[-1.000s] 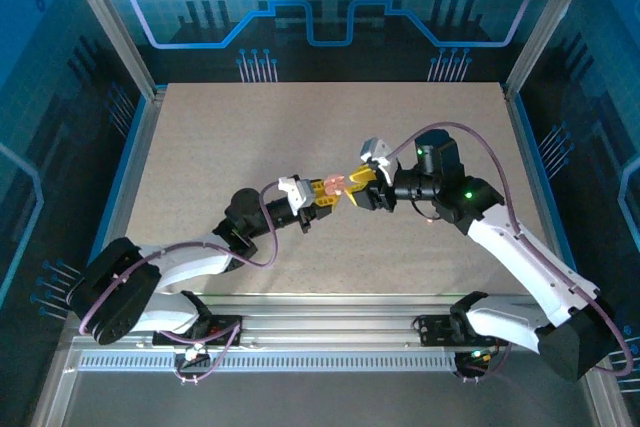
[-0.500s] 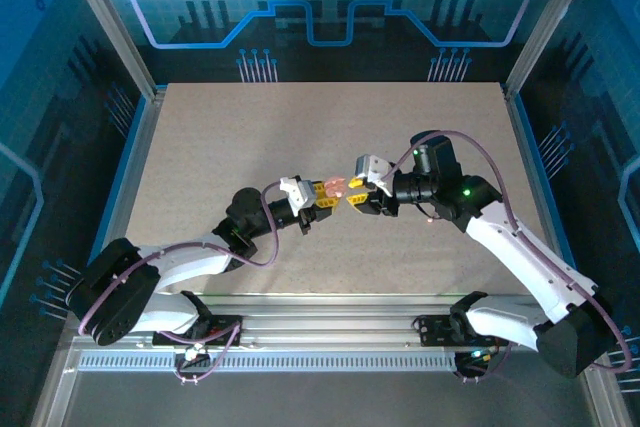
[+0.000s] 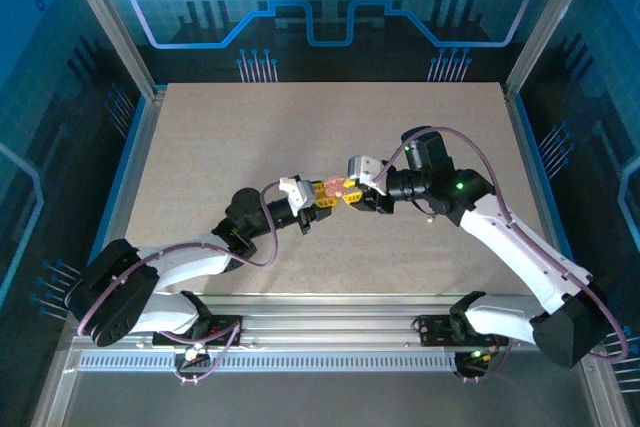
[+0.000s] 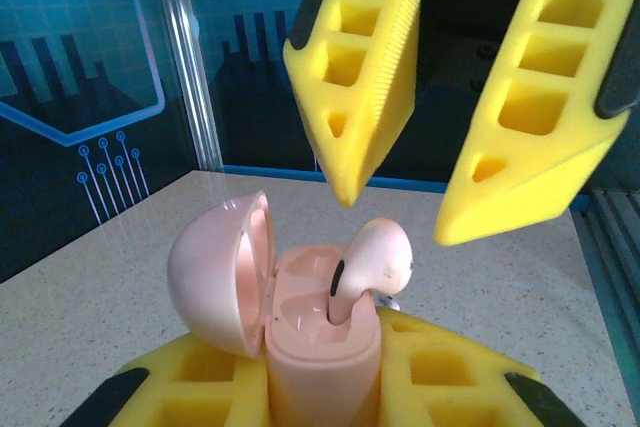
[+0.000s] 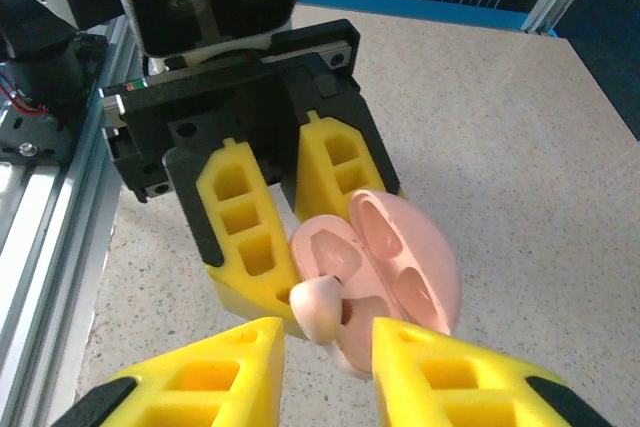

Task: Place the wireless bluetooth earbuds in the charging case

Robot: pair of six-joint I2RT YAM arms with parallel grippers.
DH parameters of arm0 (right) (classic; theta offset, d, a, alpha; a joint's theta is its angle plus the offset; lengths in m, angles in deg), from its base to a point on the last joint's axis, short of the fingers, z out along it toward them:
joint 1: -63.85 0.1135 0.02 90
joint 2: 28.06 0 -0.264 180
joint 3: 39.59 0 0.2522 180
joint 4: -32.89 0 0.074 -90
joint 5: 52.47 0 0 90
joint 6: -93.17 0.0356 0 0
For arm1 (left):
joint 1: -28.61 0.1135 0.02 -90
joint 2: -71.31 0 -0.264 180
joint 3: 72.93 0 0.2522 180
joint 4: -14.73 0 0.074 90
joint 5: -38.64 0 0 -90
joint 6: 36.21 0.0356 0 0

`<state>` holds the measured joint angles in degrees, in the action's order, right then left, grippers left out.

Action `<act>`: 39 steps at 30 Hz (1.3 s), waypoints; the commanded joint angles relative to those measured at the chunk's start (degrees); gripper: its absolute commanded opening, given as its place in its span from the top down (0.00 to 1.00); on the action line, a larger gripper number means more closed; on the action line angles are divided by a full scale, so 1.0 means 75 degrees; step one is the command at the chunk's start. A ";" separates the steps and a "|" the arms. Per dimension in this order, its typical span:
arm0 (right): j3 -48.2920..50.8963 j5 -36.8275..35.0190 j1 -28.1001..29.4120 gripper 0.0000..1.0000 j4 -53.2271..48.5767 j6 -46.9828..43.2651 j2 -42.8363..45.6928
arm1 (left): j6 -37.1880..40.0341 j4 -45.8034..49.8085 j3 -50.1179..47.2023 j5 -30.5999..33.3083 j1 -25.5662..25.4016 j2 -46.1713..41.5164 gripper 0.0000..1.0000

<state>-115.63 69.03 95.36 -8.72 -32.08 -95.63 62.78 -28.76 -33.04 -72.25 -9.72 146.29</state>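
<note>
One pink earbud (image 4: 375,252) was lodged in the round pink case (image 4: 320,347) clamped by the left gripper (image 3: 325,191). The right gripper (image 5: 322,342) was held open above.

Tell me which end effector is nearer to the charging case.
Left. The left end effector is shut on the charging case, holding it with its lid open. The right end effector hangs open just above it, straddling the earbud standing in it.

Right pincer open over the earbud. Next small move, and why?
Probably nudge the right pincer down to press the earbud home: it stands tilted, half out of its slot in the open case, which the left pincer grips.
</note>
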 commanded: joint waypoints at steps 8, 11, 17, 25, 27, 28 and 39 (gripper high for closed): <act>-0.0274 0.0038 0.0242 0.74 -0.0573 -0.0324 -0.0143 | 0.0148 -0.0221 0.0132 -0.0054 -0.0058 -0.0200 0.80; -0.0309 0.0076 0.0311 0.75 -0.0620 -0.0331 -0.0160 | 0.0151 -0.0219 0.0125 -0.0040 -0.0056 -0.0200 0.80; -0.0392 0.0025 0.0561 0.75 -0.0555 -0.0299 -0.0269 | 0.0157 -0.0200 0.0147 -0.0040 -0.0056 -0.0154 0.80; -0.0633 -0.0128 0.0695 0.76 -0.0422 -0.0153 -0.0421 | 0.0165 -0.0200 0.0126 -0.0051 -0.0056 -0.0139 0.80; -0.0678 -0.0169 0.0704 0.76 -0.0376 -0.0101 -0.0470 | 0.0171 -0.0185 0.0128 -0.0063 -0.0058 -0.0130 0.80; -0.0696 -0.0178 0.0715 0.76 -0.0357 -0.0080 -0.0497 | 0.0168 -0.0184 0.0126 -0.0077 -0.0055 -0.0130 0.80; -0.0672 -0.0574 0.0655 0.75 -0.0135 0.0399 -0.0448 | 0.0222 -0.0165 0.0081 0.0046 -0.0051 -0.0118 0.81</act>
<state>-119.48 66.22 100.28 -11.02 -31.62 -99.80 63.15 -28.74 -33.04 -72.16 -9.72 146.25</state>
